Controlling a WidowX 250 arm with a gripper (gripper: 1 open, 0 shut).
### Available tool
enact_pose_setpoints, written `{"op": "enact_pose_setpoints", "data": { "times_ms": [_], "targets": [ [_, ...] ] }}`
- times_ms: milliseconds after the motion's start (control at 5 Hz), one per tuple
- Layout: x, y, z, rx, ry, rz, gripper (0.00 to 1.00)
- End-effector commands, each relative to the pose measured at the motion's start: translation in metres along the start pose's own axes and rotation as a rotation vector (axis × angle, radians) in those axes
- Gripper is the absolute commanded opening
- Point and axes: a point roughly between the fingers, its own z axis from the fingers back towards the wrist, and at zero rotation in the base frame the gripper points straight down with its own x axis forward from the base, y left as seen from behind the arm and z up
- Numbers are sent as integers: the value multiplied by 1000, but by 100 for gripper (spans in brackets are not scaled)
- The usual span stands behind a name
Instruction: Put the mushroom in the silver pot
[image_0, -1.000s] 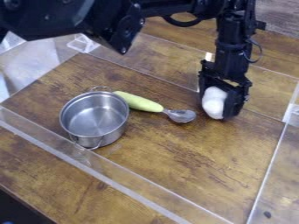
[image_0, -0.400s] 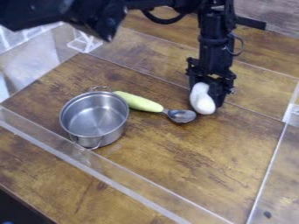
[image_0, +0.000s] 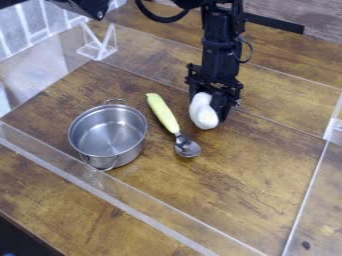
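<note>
Camera view: gripper (image_0: 205, 111) clamped on the mushroom (image_0: 202, 110) at centre-right — grasp done; carrying it to the pot (image_0: 108, 135), lower left, remains.

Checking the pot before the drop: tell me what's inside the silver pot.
The silver pot shows only its bare shiny bottom. The mushroom is outside, in the gripper; the near inner wall is hidden by the rim.

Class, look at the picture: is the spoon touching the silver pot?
Apart. The camera view shows bare wood between the spoon and the silver pot along the spoon's whole length.
</note>
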Motion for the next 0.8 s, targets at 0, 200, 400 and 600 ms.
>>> {"op": "enact_pose_setpoints", "data": {
  "times_ms": [0,200,400,600],
  "targets": [
    [-5,3,80,67,-156,-2,0],
    [-15,8,106,104,-174,26,0],
    [-36,16,137,149,-209,68,0],
    [-54,27,141,170,-226,56,0]
  ]
}}
